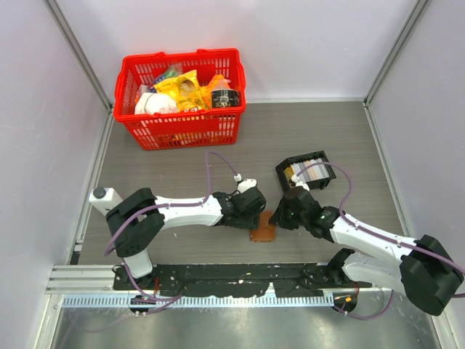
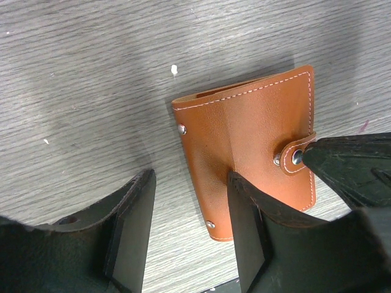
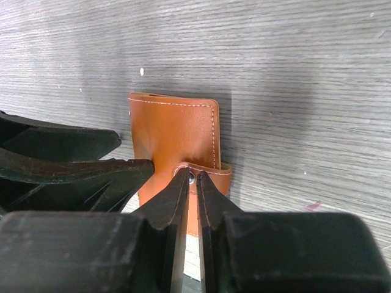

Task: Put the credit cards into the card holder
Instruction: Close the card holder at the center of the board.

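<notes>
The card holder (image 1: 263,232) (image 2: 244,131) (image 3: 174,131), a brown leather wallet, lies folded shut on the table between the two arms. My left gripper (image 1: 252,211) (image 2: 190,177) is open. Its right finger (image 2: 247,226) rests on the cover near the spine, and its left finger (image 2: 131,226) stands over bare table. My right gripper (image 1: 285,217) (image 3: 194,177) is nearly closed, its tips pinched on the holder's snap tab (image 2: 298,160), with the metal stud showing between them. The credit cards (image 1: 311,171) stand on edge in a small black tray behind the right arm.
The black tray (image 1: 285,171) sits just behind my right gripper. A red basket (image 1: 182,127) full of groceries stands at the back left. Pale walls close in the table on the left, back and right. A black rail runs along the near edge.
</notes>
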`<act>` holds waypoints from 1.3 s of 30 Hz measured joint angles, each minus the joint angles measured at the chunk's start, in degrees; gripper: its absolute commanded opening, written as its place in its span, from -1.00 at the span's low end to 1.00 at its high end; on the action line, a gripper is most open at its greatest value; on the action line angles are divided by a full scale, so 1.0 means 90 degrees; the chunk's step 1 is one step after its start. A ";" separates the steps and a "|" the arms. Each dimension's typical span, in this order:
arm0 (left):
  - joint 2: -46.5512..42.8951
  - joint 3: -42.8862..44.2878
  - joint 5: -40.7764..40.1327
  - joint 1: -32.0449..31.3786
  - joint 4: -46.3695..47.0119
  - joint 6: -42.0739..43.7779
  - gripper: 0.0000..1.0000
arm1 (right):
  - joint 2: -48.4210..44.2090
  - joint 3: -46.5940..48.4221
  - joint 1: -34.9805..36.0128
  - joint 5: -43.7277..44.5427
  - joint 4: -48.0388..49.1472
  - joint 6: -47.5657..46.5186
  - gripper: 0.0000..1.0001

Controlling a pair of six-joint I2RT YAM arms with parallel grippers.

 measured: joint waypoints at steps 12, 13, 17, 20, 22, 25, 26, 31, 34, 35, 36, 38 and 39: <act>0.0002 0.0000 -0.0002 0.0000 -0.0005 0.0000 0.08 | 0.0447 -0.0041 -0.0032 -0.0342 0.0483 0.0017 -0.69; 0.0002 0.0000 -0.0002 0.0000 -0.0005 0.0002 0.08 | 0.0461 -0.0041 -0.0034 -0.0355 0.0508 0.0017 -0.69; 0.0002 0.0000 0.0000 0.0005 -0.0015 0.0041 0.08 | 0.0542 -0.0041 -0.0061 -0.0403 0.0631 0.0007 -0.70; 0.0002 0.0000 -0.0002 0.0005 -0.0019 0.0049 0.07 | 0.0551 -0.0041 -0.0068 -0.0425 0.0646 -0.0019 -0.70; 0.0005 0.0007 -0.0002 0.0005 -0.0027 0.0049 0.07 | 0.0549 -0.0039 -0.0068 -0.0430 0.0639 -0.0049 -0.70; 0.0005 0.0007 -0.0002 0.0005 -0.0027 0.0053 0.07 | 0.0539 -0.0022 -0.0068 -0.0427 0.0602 -0.0090 -0.68; 0.0005 0.0007 -0.0002 0.0005 -0.0027 0.0058 0.07 | 0.0532 -0.0012 -0.0068 -0.0427 0.0583 -0.0109 -0.67; 0.0005 0.0010 -0.0010 0.0005 -0.0027 0.0063 0.08 | 0.0590 0.0138 -0.0063 -0.0415 0.0355 -0.0233 -0.64; 0.0005 0.0012 -0.0017 0.0005 -0.0029 0.0063 0.09 | 0.0765 0.0311 -0.0063 -0.0408 0.0236 -0.0321 -0.62; 0.0005 0.0012 -0.0027 0.0005 -0.0029 0.0063 0.09 | 0.0821 0.0367 -0.0063 -0.0406 0.0192 -0.0347 -0.62; 0.0005 0.0012 -0.0044 0.0005 -0.0024 0.0061 0.09 | 0.0886 0.0427 -0.0063 -0.0391 0.0177 -0.0384 -0.62; 0.0005 0.0015 -0.0063 0.0005 -0.0022 0.0061 0.09 | 0.0950 0.0469 -0.0066 -0.0391 0.0175 -0.0410 -0.63; 0.0005 0.0015 -0.0070 0.0005 -0.0024 0.0061 0.09 | 0.0984 0.0491 -0.0066 -0.0393 0.0172 -0.0420 -0.62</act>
